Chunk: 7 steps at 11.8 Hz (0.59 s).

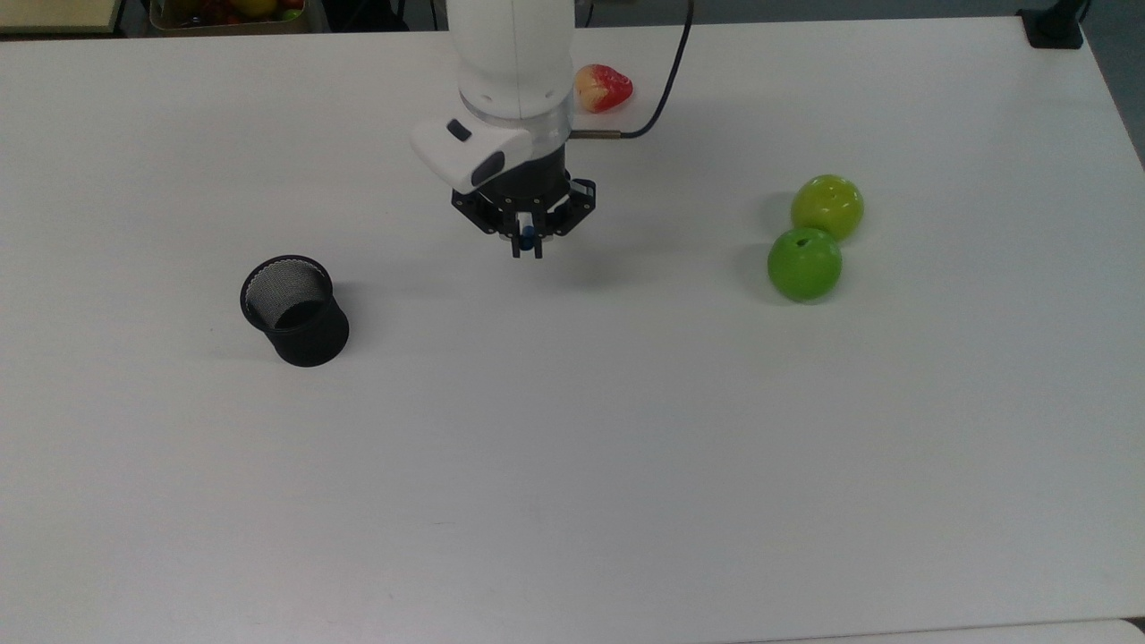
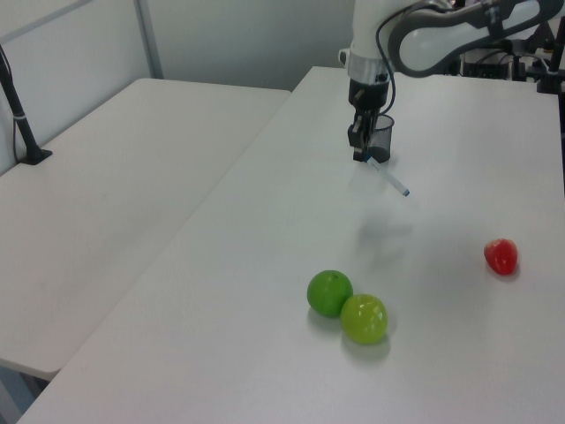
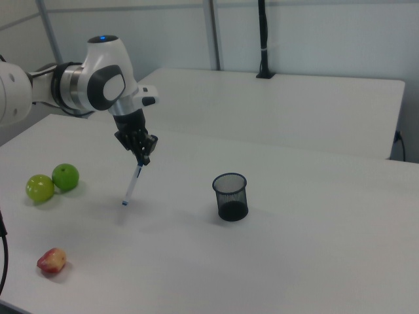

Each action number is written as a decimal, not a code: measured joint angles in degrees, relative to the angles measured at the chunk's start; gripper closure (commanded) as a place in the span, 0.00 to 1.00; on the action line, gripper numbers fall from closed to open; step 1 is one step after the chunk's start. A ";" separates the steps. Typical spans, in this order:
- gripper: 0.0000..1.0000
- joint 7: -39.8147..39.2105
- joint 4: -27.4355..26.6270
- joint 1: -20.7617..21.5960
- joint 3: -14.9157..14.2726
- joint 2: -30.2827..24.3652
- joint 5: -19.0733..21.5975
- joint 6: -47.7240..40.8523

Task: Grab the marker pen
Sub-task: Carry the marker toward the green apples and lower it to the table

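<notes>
Marker held clear of table.
My gripper (image 3: 143,161) was clamped on the marker's (image 3: 133,184) upper end; it hung tilted in the air, between the cup (image 3: 230,197) and apples (image 3: 65,176).

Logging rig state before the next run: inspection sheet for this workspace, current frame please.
Surface: white table, bare across its near half in the top view.
Job's things: marker pen held off the table, hanging tilted below the fingers, away from the black mesh cup.
Clutter: two green apples touching each other; red-and-yellow fruit near the far edge in the top view.
Grippers: gripper shut on the marker pen's upper end.
Cables: black cable runs from the wrist up off the top view's upper edge.
Surroundings: second white table alongside; black post clamped on it.
</notes>
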 measured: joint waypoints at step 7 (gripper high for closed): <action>0.89 0.35 -0.12 2.03 0.00 4.83 -0.04 -0.02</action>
